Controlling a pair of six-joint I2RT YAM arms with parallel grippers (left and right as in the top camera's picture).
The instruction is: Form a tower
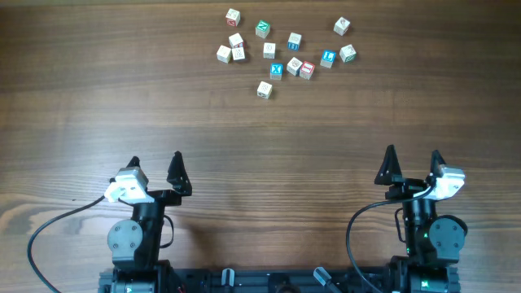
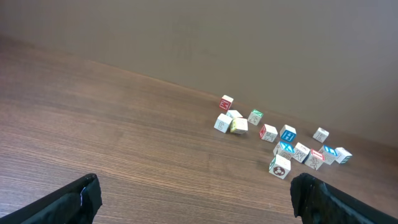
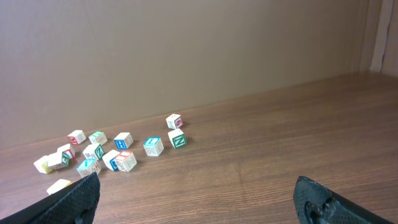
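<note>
There are fourteen cubes [image 1: 269, 50] on one table [image 1: 81, 98], all toward twelve o'clock (thirteen in the scatter and one [image 1: 264, 89] just off its six o'clock edge), plus two grippers, left gripper [image 1: 155, 158] at seven o'clock and right gripper [image 1: 413, 151] at five.

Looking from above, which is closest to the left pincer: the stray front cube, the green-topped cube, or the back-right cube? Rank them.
1. Stray front cube, at the cluster's near edge, closest to the left pincer.
2. Green-topped cube, toward the back, left of centre.
3. Back-right cube, farthest.
</note>
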